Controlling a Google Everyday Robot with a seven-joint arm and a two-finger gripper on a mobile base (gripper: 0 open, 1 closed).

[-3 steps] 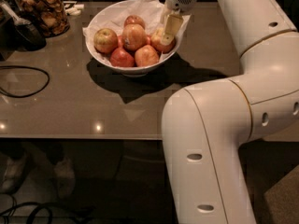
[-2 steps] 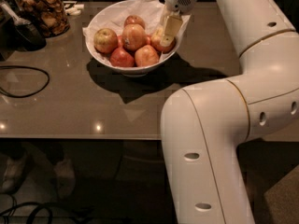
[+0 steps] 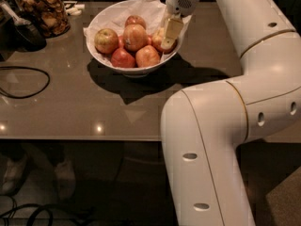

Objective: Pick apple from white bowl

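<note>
camera view: looks down on a grey-brown table [image 3: 70, 107] past a white arm [image 3: 211, 126]. elbow bulks large at lower right; forearm runs up the right edge and bends back in over the table top.

gripper [image 3: 168, 39] hangs low inside the bowl [image 3: 136, 70], on its right side, set against the apple [image 3: 157, 41]. pale front of the gripper lies across that apple and hides most of it; only a peach-orange sliver shows to its left and a redder edge below. clamped or spread: cannot tell. apple sits in the bowl by the right rim, touching its neighbours.

bowl stands near the far edge of the table, lined with crinkled paper [image 3: 149, 4] that sticks up behind the rim. other apples [image 3: 135, 36] fill the rest: a big orange one in the middle, a yellowish one at left, a small one at the back, two redder ones in front.

jar [image 3: 44, 11] of brown pieces stands at far left, well apart from the bowl. black cable [image 3: 28, 93] loops across the table's left edge. dark floor below the table edge.
</note>
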